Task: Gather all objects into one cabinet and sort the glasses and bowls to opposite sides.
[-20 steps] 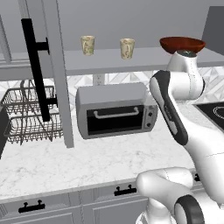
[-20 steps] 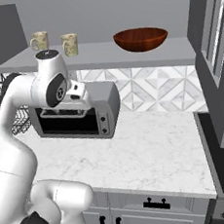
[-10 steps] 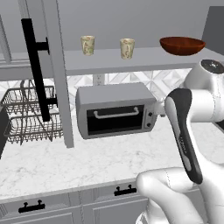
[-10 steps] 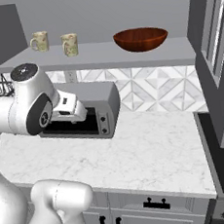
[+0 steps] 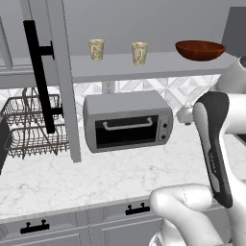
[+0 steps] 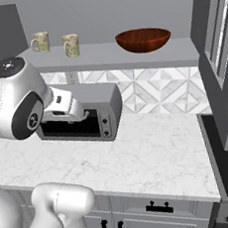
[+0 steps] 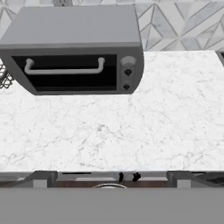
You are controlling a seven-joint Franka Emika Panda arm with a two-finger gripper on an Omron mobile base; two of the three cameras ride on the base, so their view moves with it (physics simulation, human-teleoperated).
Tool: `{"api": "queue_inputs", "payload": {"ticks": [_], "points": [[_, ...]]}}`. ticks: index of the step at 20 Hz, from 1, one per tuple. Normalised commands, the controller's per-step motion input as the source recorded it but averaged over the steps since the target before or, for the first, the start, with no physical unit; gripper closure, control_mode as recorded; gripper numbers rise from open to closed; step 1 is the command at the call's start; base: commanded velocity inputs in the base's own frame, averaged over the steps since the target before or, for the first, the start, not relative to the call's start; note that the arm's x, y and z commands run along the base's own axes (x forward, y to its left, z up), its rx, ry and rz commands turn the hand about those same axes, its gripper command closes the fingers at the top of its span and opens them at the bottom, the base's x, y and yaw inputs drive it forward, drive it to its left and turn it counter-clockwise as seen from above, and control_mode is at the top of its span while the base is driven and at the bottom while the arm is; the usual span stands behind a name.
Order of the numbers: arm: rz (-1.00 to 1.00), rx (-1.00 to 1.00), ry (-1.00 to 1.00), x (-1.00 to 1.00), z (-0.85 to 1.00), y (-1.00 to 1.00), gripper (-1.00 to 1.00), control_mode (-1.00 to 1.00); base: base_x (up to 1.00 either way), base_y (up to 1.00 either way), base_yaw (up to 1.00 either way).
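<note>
Left base view: you see two cups (image 5: 96,49) (image 5: 139,52) mid-shelf (image 5: 158,67), bowl (image 5: 200,50) at its right end.
Bowl: rigid, glossy, likely slippery — pinch the rim.
End effector (image 7: 127,177): spread, empty — above the worktop (image 7: 131,127).

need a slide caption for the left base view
Two beige cups and a brown bowl on the cabinet shelf.

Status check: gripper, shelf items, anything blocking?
Gripper open, empty, low by toaster oven. Two cups left, bowl right on shelf. Nothing in the way.
</note>
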Motion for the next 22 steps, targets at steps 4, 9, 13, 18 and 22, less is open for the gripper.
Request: {"api": "queue_inputs", "payload": {"ticks": [4,9,13,18,22], "points": [[-0.04,0.0,0.0,0.0,0.43,0.06,-1.0,-1.0,0.0,0.0,0.0],[-0.06,0.0,0.0,-0.05,0.28,0.0,-1.0,-1.0,0.0,0.0,0.0],[-0.04,0.0,-0.01,-0.23,0.04,0.0,-1.0,-1.0,0.0,0.0,0.0],[0.0,0.0,-0.1,-0.53,0.0,0.0,-1.0,-1.0,0.0,0.0,0.0],[0.0,0.0,-0.08,-0.44,0.0,0.0,-1.0,-1.0,0.0,0.0,0.0]]}}
